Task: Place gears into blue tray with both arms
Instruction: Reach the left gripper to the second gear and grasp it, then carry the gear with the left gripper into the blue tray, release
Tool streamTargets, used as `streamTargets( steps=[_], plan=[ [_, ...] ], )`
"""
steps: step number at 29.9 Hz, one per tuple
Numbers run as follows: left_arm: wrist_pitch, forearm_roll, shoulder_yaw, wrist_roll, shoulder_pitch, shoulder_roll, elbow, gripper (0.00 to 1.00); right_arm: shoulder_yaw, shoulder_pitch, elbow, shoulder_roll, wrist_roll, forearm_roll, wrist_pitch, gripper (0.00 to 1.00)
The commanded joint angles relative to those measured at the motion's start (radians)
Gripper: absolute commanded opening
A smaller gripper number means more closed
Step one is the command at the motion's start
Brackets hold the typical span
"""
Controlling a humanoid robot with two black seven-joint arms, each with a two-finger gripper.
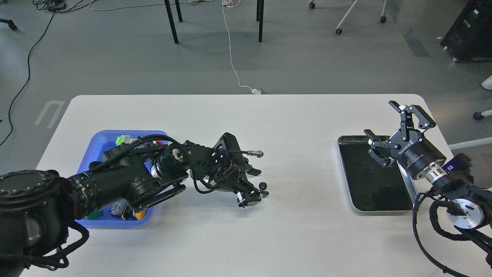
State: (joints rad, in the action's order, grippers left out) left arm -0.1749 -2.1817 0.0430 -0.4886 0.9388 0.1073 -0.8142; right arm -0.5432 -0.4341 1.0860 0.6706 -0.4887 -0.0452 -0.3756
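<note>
With its two fingers spread open around the tiny black toothed gear [263,186] lying on the white table [246,238], well right of the shallow blue plastic tray [100,140], the empty left gripper [256,182] could nudge it away.

One gear [263,186] is in sight, tiny and black, out on the white worktop [300,231] between the fingers of the left end effector [256,184]. Two arms are in play, one from the left [127,177], one from the right [442,169], so there are two end effectors, the right one [399,129] spread wide. Two trays sit on the worktop: one blue tray [100,139] on the left, one black-bottomed metal tray [371,181] on the right. Push-button parts [122,138] with coloured caps lie in the blue tray, but the left arm hides most of them, so their number cannot be told. One worktop carries it all.
</note>
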Motion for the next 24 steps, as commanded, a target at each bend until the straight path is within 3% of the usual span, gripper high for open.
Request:
streamTargets(
  steps=[1,4,8,13,19,24],
  plan=[
    [0.000,0.000,0.000,0.000,-0.005,-0.001,0.009,0.61,0.000,0.000,0.000,0.000,0.000,-0.001,0.000,0.97],
    [0.000,0.000,0.000,0.000,-0.005,-0.001,0.017,0.39,0.000,0.000,0.000,0.000,0.000,-0.001,0.001,0.97],
    [0.000,0.000,0.000,0.000,-0.006,-0.003,0.017,0.22,0.000,0.000,-0.001,0.000,0.000,-0.001,0.001,0.97],
    [0.015,0.000,0.002,0.000,-0.006,-0.003,0.015,0.16,0.000,0.000,-0.001,0.000,0.000,-0.002,0.001,0.97],
    [0.031,0.000,0.015,0.000,0.000,0.020,-0.002,0.15,-0.001,0.000,-0.001,-0.002,0.000,-0.002,0.001,0.97],
    [0.034,0.000,0.017,0.000,0.060,0.191,-0.130,0.16,-0.001,0.000,-0.001,-0.003,0.000,-0.004,0.001,0.97]
  ],
)
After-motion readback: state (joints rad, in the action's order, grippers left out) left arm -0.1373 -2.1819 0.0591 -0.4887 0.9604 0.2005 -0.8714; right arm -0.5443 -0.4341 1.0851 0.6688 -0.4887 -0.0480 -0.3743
